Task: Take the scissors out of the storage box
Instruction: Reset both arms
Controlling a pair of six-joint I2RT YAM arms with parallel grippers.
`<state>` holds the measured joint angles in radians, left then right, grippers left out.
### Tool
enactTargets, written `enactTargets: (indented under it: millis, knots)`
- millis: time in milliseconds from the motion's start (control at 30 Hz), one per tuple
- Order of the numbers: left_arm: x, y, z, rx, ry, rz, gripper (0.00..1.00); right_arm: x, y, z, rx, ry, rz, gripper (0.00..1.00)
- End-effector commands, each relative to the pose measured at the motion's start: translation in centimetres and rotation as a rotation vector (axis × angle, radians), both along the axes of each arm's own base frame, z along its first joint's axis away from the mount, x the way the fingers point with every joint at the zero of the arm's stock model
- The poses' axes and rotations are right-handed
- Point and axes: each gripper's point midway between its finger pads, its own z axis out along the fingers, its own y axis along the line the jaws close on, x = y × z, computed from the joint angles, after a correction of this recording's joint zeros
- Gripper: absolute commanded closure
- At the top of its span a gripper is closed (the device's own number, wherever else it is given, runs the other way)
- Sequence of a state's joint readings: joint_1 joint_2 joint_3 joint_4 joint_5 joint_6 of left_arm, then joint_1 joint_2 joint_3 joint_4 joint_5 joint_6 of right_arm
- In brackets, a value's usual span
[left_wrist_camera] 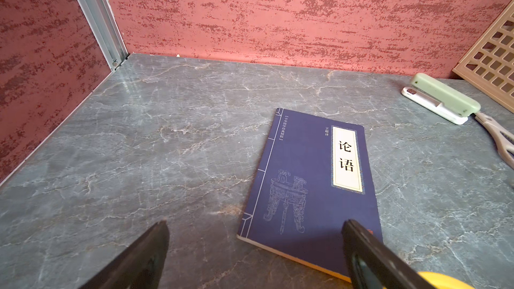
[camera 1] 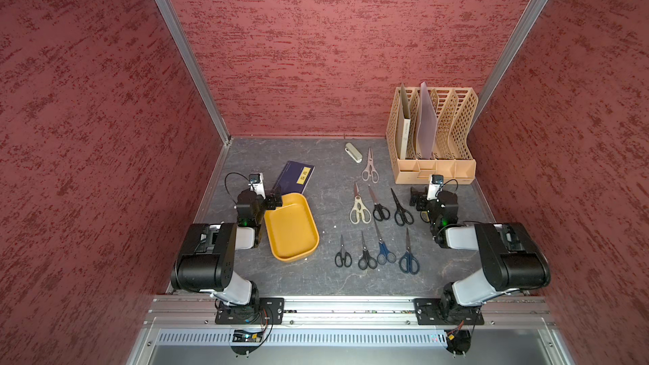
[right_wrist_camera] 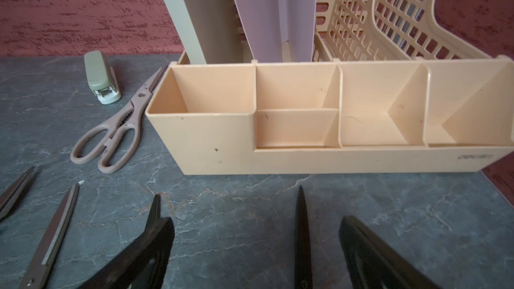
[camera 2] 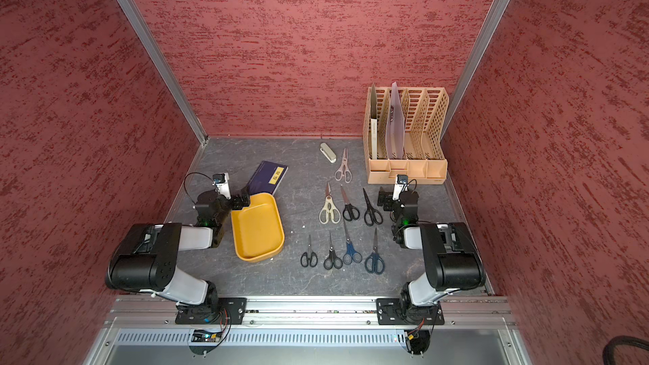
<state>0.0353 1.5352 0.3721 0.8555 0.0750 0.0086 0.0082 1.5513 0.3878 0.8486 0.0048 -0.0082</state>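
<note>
The scissors [camera 1: 360,210], nine steel-bladed pairs with black, dark-blue, cream and pinkish-grey handles, lie flat in loose rows on the counter [camera 1: 316,282], all outside the shallow mustard-yellow storage box [camera 1: 293,229] beside them, while my left tool [left_wrist_camera: 256,226] and right tool [right_wrist_camera: 256,221] hang spread wide, grasping nothing.

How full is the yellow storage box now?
Empty: the storage box shows only bare yellow floor in both top views; the scissors lie on the table.
</note>
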Motion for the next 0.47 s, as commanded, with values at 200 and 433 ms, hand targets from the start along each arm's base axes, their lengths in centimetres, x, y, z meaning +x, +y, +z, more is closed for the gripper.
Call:
enactTargets:
  millis: [200,433]
  knots:
    - [0.50,-0.04,1.16,0.004,-0.040,-0.015,0.00,0.65,0.68,1.64,0.003,-0.061,0.044,0.02]
    - [0.51,0.03,1.17,0.004,-0.040,-0.012,0.00,0.33,1.06,1.73,-0.001,-0.075,0.066,0.02]
